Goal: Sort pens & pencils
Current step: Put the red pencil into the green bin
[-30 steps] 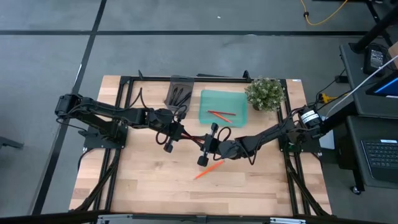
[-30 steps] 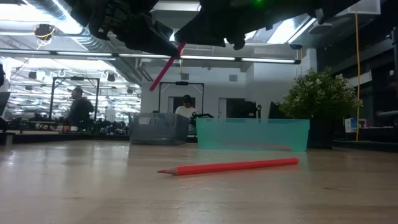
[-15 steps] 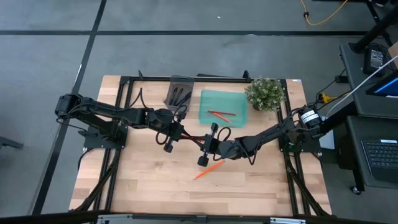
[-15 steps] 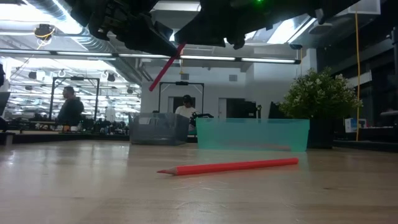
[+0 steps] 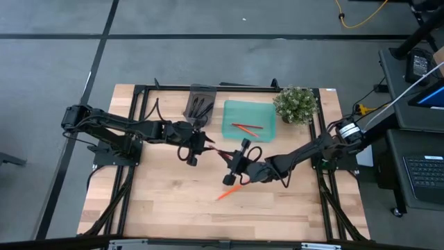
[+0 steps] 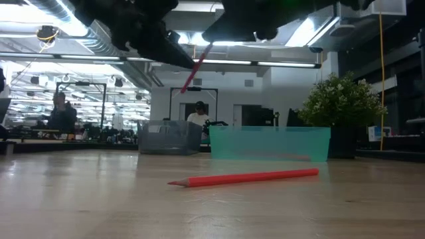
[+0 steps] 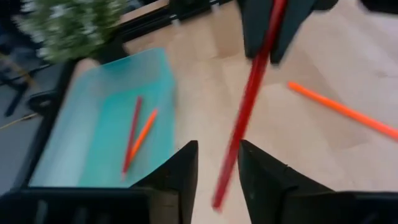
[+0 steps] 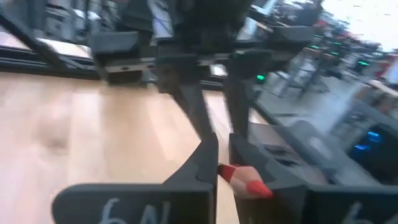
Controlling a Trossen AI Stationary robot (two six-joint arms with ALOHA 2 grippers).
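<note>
Now that the left gripper (image 7: 217, 154) has let go, its two dark fingers stand apart, with the lower end of the thin red wooden pencil (image 7: 250, 93) lying loose in the gap between them. A second ago they were clenched on that pencil. The right gripper (image 8: 222, 155) is pinched on the pencil's other end and carries it alone in the air, a little in front of the shallow teal plastic tray (image 5: 263, 110), while its arm has drawn slightly away from the left one. The hand-over therefore looks complete. What seems to remain for this pencil is a short carry back over the teal tray and a drop.

That tray already holds two pencils, one red and one orange (image 5: 246, 128), lying close together near its middle. Just beside the teal tray, on its left-arm side, the dark grey tray (image 5: 201, 92) holds the black pens (image 5: 200, 107), bunched together. One long orange pencil (image 6: 246, 178) lies flat on the pale wooden table (image 5: 159, 208), further forward of the teal tray than the grippers and not yet sorted.
</note>
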